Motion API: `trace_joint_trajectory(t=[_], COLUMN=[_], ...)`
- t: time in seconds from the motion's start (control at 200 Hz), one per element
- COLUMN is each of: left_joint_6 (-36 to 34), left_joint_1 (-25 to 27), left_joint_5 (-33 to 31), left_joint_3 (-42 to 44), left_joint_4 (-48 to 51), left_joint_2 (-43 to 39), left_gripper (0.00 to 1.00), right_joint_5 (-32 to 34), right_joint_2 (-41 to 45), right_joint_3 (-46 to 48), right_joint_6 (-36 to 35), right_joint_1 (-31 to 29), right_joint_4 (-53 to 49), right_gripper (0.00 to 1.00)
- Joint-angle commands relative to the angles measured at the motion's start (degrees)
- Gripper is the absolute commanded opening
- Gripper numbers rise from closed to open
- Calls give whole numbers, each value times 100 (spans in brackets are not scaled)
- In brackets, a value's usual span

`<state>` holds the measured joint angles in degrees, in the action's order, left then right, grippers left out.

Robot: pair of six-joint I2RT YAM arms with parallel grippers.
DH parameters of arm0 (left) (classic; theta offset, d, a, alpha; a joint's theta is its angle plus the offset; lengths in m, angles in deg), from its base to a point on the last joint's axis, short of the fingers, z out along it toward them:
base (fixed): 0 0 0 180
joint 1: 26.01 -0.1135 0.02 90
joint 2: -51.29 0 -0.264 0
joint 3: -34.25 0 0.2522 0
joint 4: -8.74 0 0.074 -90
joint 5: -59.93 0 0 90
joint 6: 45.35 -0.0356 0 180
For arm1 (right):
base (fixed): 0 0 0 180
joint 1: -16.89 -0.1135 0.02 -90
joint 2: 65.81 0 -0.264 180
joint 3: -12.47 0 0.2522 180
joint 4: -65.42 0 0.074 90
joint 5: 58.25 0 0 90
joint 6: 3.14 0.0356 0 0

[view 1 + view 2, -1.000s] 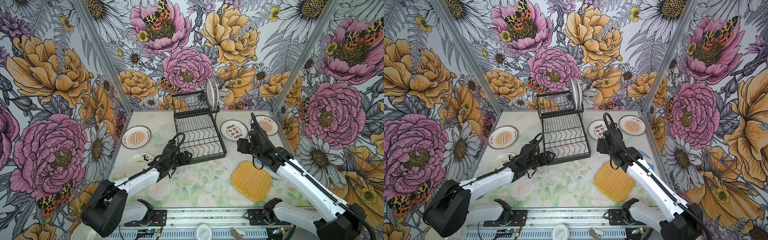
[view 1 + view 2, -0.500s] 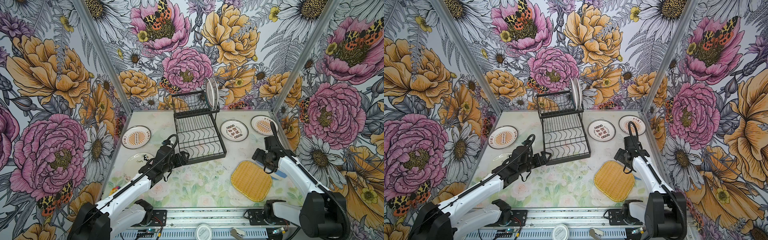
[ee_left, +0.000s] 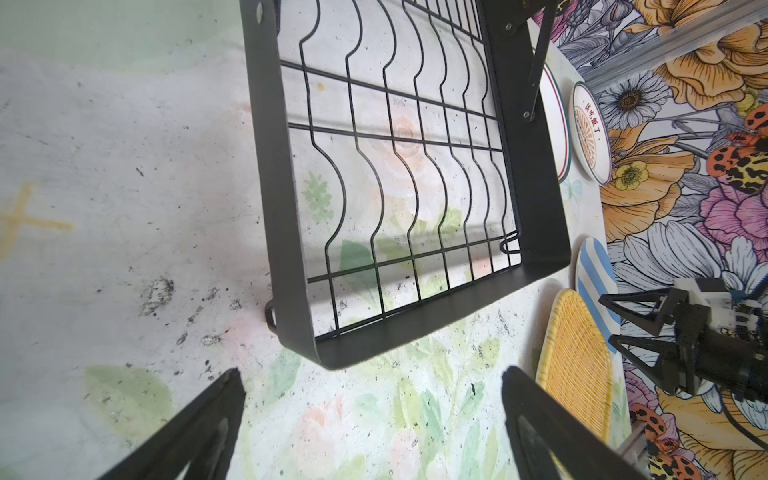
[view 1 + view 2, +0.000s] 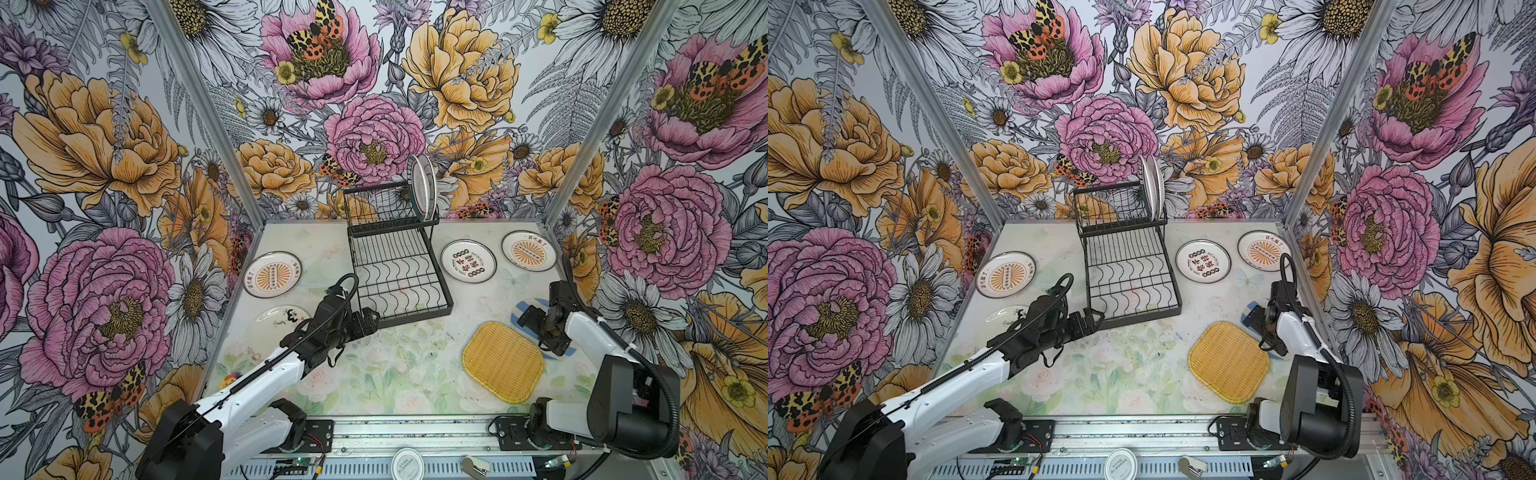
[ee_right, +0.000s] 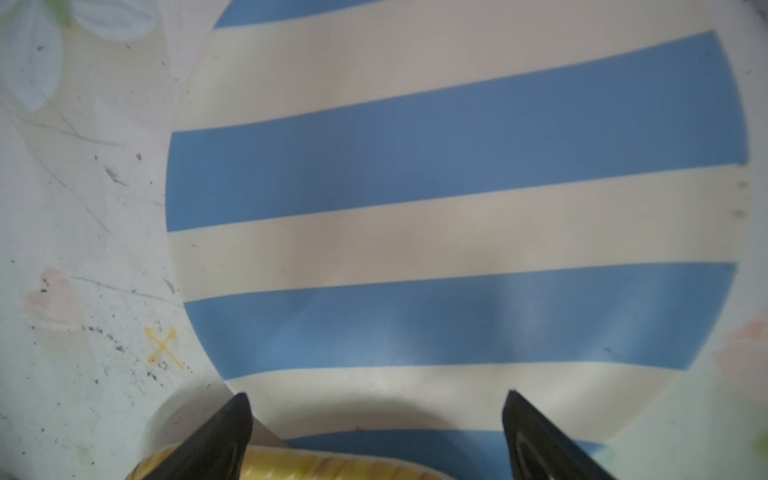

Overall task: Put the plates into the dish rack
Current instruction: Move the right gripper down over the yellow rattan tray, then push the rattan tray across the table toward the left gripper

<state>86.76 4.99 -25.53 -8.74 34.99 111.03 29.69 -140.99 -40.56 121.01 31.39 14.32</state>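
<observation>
The black wire dish rack [image 4: 399, 266] stands at the middle back, with white plates [image 4: 423, 187] upright at the right end of its raised tier. Flat on the table lie a sunburst plate [image 4: 272, 274], a pale plate [image 4: 282, 320], a Chinese-character plate [image 4: 468, 261], another sunburst plate [image 4: 528, 251], a yellow woven plate [image 4: 503, 362] and a blue-striped plate [image 5: 457, 166]. My left gripper [image 3: 370, 399] is open and empty, just off the rack's near left corner [image 3: 324, 353]. My right gripper [image 5: 374, 411] hangs open over the striped plate, next to the woven plate's edge [image 5: 332, 467].
Floral walls close in the table on three sides. A small round white lid [image 4: 407, 463] sits on the front rail. Both arm bases [image 4: 291, 424] are mounted along the front edge. A small colourful object [image 4: 230, 379] lies at the table's front left.
My right gripper has swung from beside the rack to the right and nearer the front, over the striped plate, and opened wider. The left gripper stayed by the rack's corner and opened slightly.
</observation>
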Motion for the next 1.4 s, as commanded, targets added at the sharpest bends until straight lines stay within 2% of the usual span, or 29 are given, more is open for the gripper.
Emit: trace_joint_trajectory(t=[0.0,0.39,0.811,0.971,1.121,1.286,1.396], left_joint_6=[69,93,96,112,105,104,113], left_joint_1=[54,66,60,72,77,81,81], left_joint_5=[136,96,94,91,87,95,89], left_joint_3=[53,50,82,115,128,146,181], left_joint_4=[-215,-221,-253,-277,-282,-291,-331], left_joint_2=[44,28,55,39,45,38,35], left_gripper=[97,97,97,97,98,98,98], right_joint_5=[-308,-955,-1257,-762,-647,-270,-418], right_joint_2=[-48,287,381,692,1014,1430,1661], right_joint_3=[71,334,252,88,-70,14,320], right_joint_6=[-80,344,1114,792,605,625,798], right_joint_1=[18,-267,-1611,-1554,-1462,-1474,-1485], right_joint_4=[244,271,396,-43,-605,-1396,-1432], right_gripper=[94,93,93,93,93,95,95])
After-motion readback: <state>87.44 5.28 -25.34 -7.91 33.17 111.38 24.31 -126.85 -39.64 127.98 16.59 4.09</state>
